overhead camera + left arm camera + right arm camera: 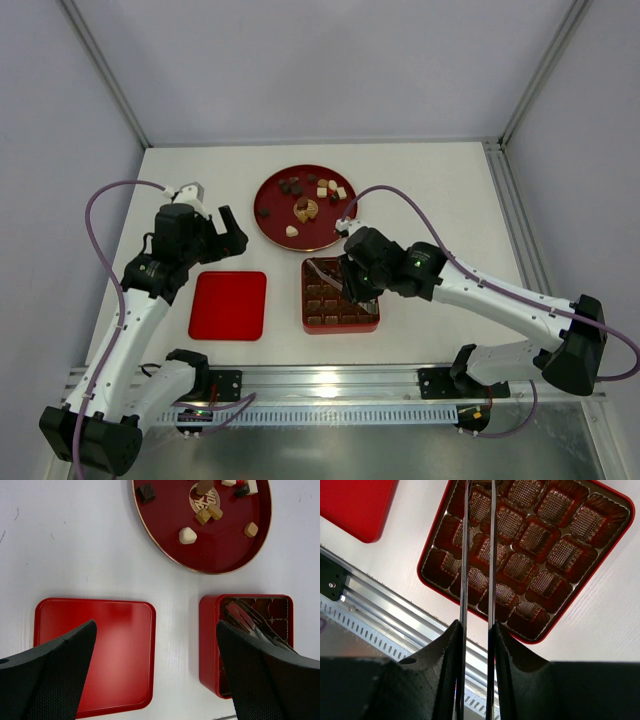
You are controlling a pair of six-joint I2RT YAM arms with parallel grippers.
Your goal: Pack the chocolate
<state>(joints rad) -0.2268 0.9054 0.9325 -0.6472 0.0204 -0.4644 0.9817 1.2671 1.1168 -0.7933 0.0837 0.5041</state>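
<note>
Chocolate (305,208) brown/cream on plate (272,218); L end effector (156,624) spread, R end effector (476,625) grips tweezers (465,555).

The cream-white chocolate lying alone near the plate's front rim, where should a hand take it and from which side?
Probably across its two side flanks, coming straight down: the cream-white chocolate is a low rounded lump lying flat on the plate, with bare plate all around for the tips.

Square red box (322,300) with brown moulded grid insert (535,537) sits flat on white table (430,180). Flat square red lid (228,305) lies left of box, apart. Round red gold-rimmed plate (322,236) lies just behind box, not touching. Thin metal tweezers (242,617) reach over box's rear left corner.
</note>
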